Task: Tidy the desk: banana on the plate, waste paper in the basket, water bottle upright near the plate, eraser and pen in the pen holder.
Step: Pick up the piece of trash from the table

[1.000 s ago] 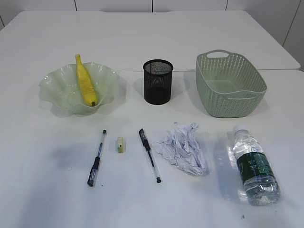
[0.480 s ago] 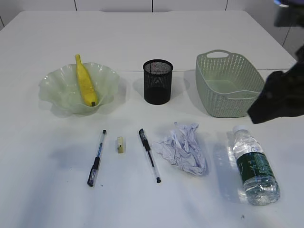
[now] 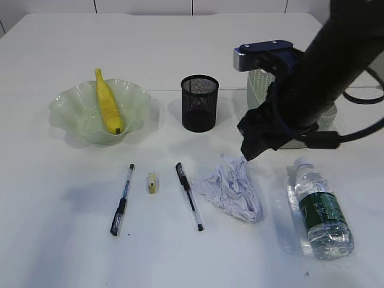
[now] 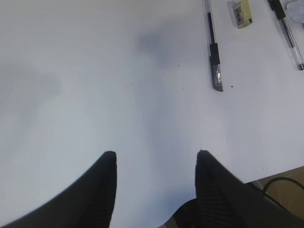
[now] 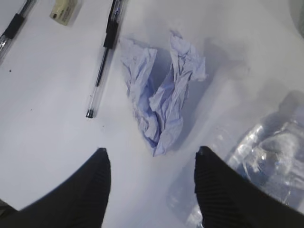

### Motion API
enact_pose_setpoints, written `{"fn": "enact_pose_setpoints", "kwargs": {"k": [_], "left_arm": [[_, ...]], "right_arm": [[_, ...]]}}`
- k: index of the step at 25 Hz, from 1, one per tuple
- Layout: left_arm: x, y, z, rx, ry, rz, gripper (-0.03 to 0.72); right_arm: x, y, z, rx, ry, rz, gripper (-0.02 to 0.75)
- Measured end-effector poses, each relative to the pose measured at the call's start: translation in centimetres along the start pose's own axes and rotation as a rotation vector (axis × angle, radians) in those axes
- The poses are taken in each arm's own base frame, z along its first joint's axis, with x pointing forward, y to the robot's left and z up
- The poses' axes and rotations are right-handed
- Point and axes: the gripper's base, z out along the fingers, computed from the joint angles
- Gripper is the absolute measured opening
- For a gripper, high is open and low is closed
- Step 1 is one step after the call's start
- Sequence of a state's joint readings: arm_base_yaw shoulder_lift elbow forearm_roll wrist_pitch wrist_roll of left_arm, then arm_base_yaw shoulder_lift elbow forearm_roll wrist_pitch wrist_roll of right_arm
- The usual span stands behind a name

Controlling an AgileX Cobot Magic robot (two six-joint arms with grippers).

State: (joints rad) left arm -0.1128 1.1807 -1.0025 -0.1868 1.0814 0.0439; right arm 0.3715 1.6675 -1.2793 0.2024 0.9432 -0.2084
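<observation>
Lining my right gripper (image 5: pixel 149 164), jaws apart and empty, over the crumpled paper (image 5: pixel 161 102); next: descend, pinch, carry to basket (image 3: pixel 264 81).

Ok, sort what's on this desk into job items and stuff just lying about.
Job items: banana, plate, waste paper, basket, water bottle, eraser, two pens, pen holder.

Lying about: nothing; every loose item belongs to the job.

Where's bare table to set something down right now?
Free: the front-left corner, left of the left pen and below the plate; also the far strip behind the pen holder. Crowded: the middle row, where eraser, second pen, waste paper and bottle lie close, right gripper above.
</observation>
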Motion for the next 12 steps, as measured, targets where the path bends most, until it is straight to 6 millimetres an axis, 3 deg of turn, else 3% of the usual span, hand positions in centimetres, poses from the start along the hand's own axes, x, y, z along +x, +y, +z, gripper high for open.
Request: {"fn": "enact_pose_setpoints", "kwargs": {"k": [6,9,12], "left_arm": [[0.0,0.0,0.0,-0.002,0.0,0.001,0.368],[0.0,0.0,0.0,-0.002,-0.005,0.001,0.367],[-0.1,0.0,0.0,-0.002,-0.016,0.001,0.367]], "right_arm": [[-2.0,-1.0,3.9,0.009,0.059,0.0,0.516],[-2.2,-1.3,5.5,0.012,0.089,-0.003,0.594],[-2.1,-1.6,7.0,0.009,0.127,-0.009,0.626]]}}
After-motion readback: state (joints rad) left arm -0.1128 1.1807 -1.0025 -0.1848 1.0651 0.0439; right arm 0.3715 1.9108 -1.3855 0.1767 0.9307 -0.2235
